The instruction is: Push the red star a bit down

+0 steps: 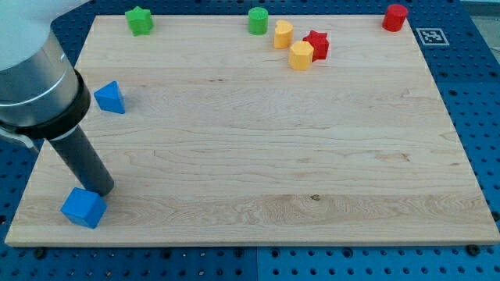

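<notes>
The red star lies near the view's top, right of centre, touching a yellow hexagon block at its lower left. A second yellow block sits just left of the star. My tip rests at the board's lower left, far from the star, right against the upper right side of a blue cube.
A blue triangle block lies at the left edge. A green star and a green cylinder sit along the top edge. A red cylinder is at the top right corner. The wooden board lies on a blue pegboard.
</notes>
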